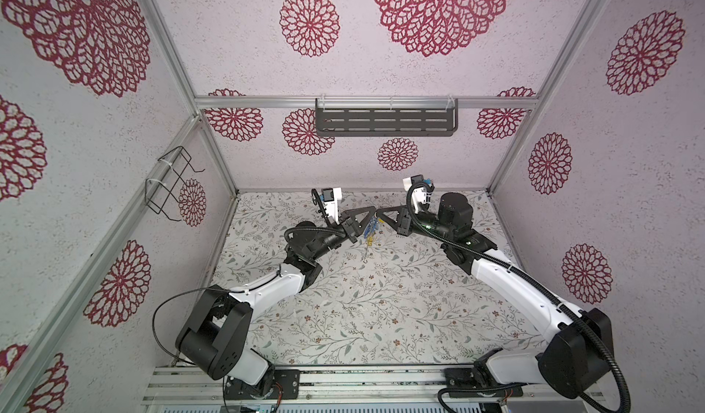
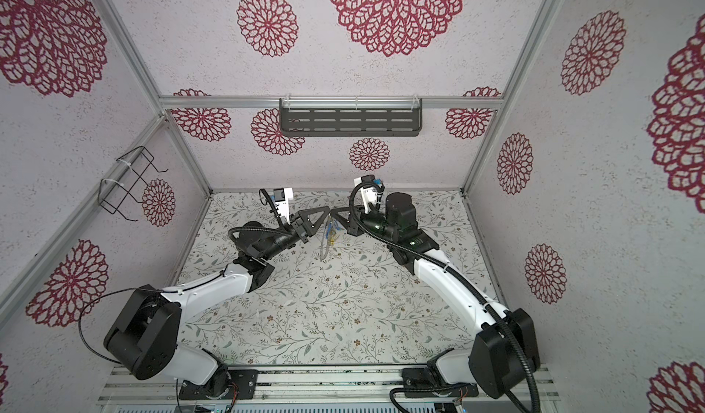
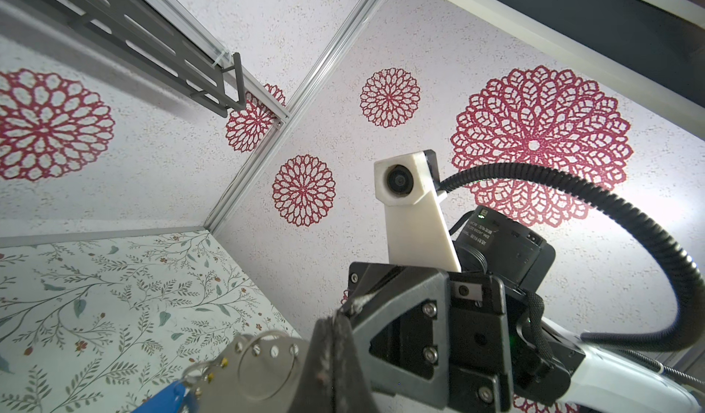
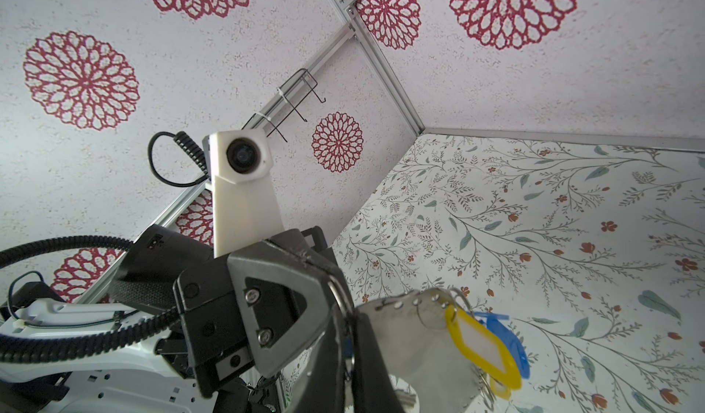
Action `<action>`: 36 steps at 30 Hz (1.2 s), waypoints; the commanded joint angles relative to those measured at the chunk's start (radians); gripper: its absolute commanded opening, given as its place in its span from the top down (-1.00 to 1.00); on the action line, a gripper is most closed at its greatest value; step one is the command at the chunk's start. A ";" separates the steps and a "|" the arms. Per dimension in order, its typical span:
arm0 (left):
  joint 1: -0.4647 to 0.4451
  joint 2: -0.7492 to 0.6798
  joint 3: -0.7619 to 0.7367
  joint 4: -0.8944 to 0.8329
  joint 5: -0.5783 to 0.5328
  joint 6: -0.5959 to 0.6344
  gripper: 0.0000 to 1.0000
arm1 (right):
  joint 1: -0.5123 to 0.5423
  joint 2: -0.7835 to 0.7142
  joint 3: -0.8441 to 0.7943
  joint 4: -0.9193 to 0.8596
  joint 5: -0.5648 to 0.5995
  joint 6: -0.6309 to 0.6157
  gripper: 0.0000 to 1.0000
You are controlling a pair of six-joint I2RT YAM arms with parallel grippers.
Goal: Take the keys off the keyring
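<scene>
We hold the thin dark-grey bumpy keyring aloft toward the far edge of the floral table, left gripper and right gripper both clamped on it, so the yellow-and-blue plastic keys dangle free.

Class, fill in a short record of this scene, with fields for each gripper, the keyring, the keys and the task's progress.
left gripper: shut on the keyring
right gripper: shut on the keyring, tips meeting the left's
keyring: grey, studded rim, held above the table
keys: yellow and blue tags, dangling beneath
progress: every tag seen hangs attached
</scene>
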 commanded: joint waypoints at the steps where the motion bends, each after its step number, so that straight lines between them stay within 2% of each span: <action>1: -0.001 0.015 0.034 0.033 0.025 -0.002 1.00 | 0.016 -0.006 0.023 0.063 -0.027 -0.002 0.94; 3: 0.000 0.018 0.035 0.028 0.031 0.005 1.00 | 0.014 -0.008 0.021 0.062 -0.024 -0.006 1.00; 9: -0.001 0.016 0.034 -0.029 0.039 0.052 0.99 | 0.015 -0.019 0.040 -0.014 0.003 -0.075 1.00; 11: 0.000 0.015 0.028 -0.045 0.038 0.077 0.91 | 0.015 -0.021 0.054 -0.052 0.021 -0.110 1.00; 13: 0.001 0.009 0.016 -0.058 0.034 0.111 0.67 | 0.015 -0.021 0.069 -0.103 0.044 -0.156 1.00; 16: 0.010 -0.014 -0.016 -0.076 0.021 0.167 0.56 | 0.015 -0.016 0.099 -0.203 0.087 -0.247 1.00; 18: 0.023 -0.036 -0.041 -0.088 0.014 0.199 0.40 | 0.014 -0.007 0.132 -0.292 0.111 -0.330 1.00; 22: 0.056 -0.095 -0.087 -0.156 0.022 0.307 0.32 | 0.016 0.021 0.221 -0.487 0.172 -0.496 1.00; 28: 0.084 -0.177 -0.159 -0.208 0.149 0.614 0.33 | 0.037 0.031 0.264 -0.638 0.276 -0.714 1.00; 30: 0.090 -0.190 -0.146 -0.276 0.187 0.694 0.34 | 0.053 0.026 0.254 -0.653 0.300 -0.779 1.00; 33: 0.102 -0.180 -0.090 -0.413 0.252 0.771 0.35 | 0.085 0.001 0.203 -0.621 0.305 -0.858 1.00; 36: 0.103 -0.141 -0.047 -0.451 0.317 0.795 0.36 | 0.113 -0.034 0.130 -0.547 0.312 -0.911 1.00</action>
